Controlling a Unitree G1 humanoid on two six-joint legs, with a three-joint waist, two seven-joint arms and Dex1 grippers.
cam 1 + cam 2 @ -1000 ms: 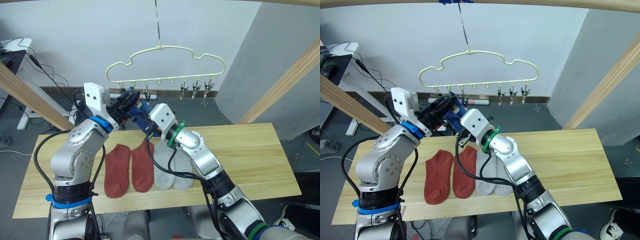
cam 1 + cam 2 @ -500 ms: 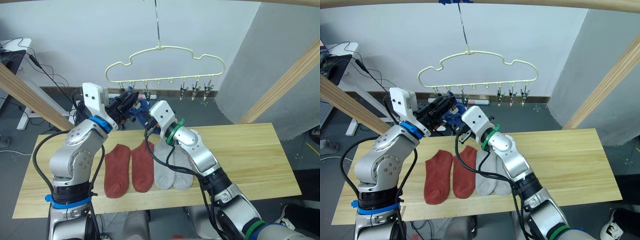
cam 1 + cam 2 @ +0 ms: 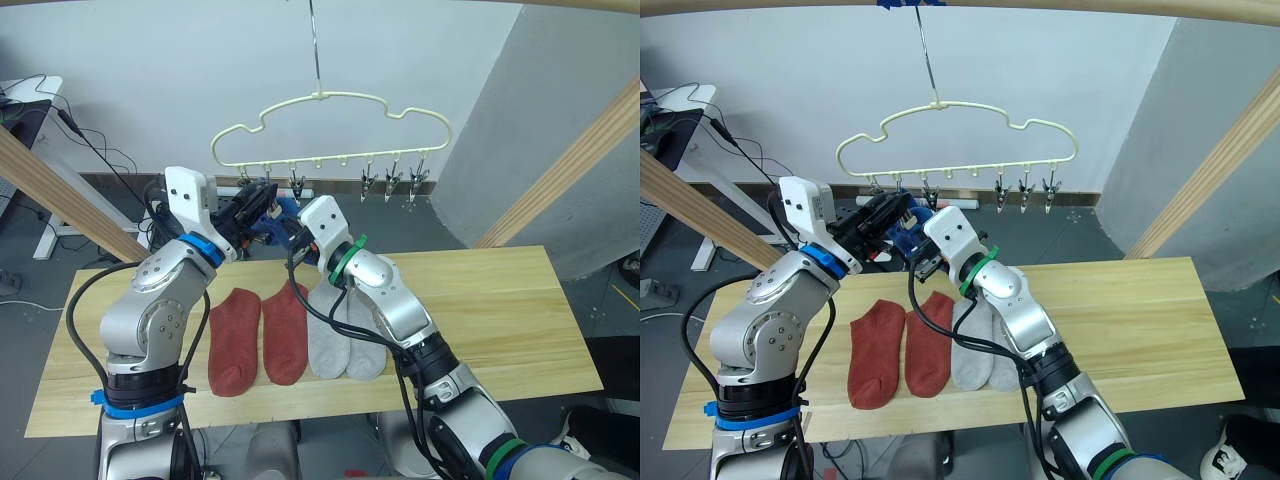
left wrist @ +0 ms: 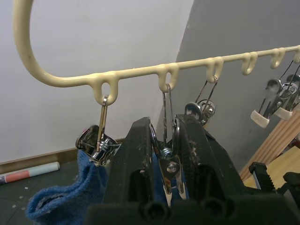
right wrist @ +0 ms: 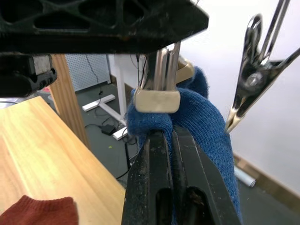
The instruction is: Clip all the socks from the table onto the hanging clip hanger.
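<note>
1. To do this step well, the right gripper (image 5: 171, 140), jaws clamped on a blue sock (image 5: 206, 117), should push the sock edge fully inside the clip (image 4: 168, 173) before release.
2. The left gripper (image 4: 164, 154) squeezes that clip on the hanger (image 3: 330, 125).
3. Both arms are raised over the table (image 3: 500, 300), where four socks (image 3: 290, 330) lie.

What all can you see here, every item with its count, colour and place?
Rust-red knit socks: two, flat on the table, left of the grey pair.
Light grey knit socks: two, flat beside them.
Blue knit socks: one on the end clip, one at the second clip.
Pale-yellow wire clip hanger: one, hanging above.
Light wooden plank table: one.
Wooden poles: slanting at both sides.
Left gripper: squeezing the second metal clip.
Right gripper: holding a blue sock.
</note>
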